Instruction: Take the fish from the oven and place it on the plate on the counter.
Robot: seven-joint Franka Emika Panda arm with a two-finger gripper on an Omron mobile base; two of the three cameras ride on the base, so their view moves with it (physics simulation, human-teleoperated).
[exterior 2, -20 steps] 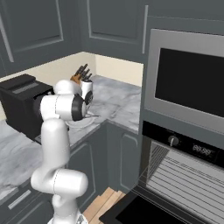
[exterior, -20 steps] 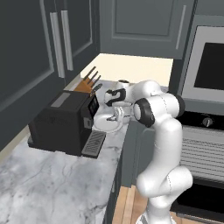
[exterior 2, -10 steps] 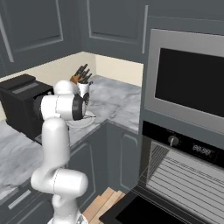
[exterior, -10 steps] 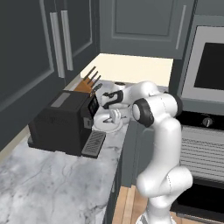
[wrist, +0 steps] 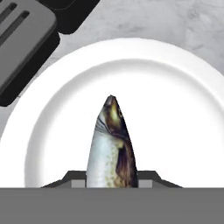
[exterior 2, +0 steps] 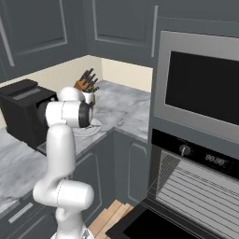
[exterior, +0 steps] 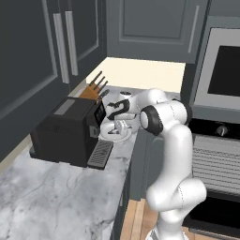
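Clamped on the fish (wrist: 112,144), the gripper (wrist: 112,177), its dark finger tips showing on either side of the body at the bottom of the hand view. Fish pointing toward 12 o'clock in that view, nose ending near the middle of the plate (wrist: 175,109), silvery belly at 9 o'clock, brown-gold back at 3 o'clock. Whether the fish touches the plate or hangs just above it cannot be told. Round white plate spread under it, resting on the marbled counter (wrist: 175,22); the coffee machine's slotted grey drip tray (wrist: 22,39) at 10 o'clock, just beside the plate's rim.

From the left base view: arm reaching toward 9 o'clock from its elbow, gripper (exterior: 120,127) pointed down over the plate (exterior: 108,136), the black coffee machine (exterior: 68,131) just beside the plate at 9 o'clock, and a knife block (exterior: 91,90) behind it at 12 o'clock.

From the right base view: oven (exterior 2: 196,186) at 4 o'clock with its door dropped open and wire racks bared, well apart from the plate (exterior 2: 88,129), which peeks out behind the arm on the counter (exterior 2: 121,112).
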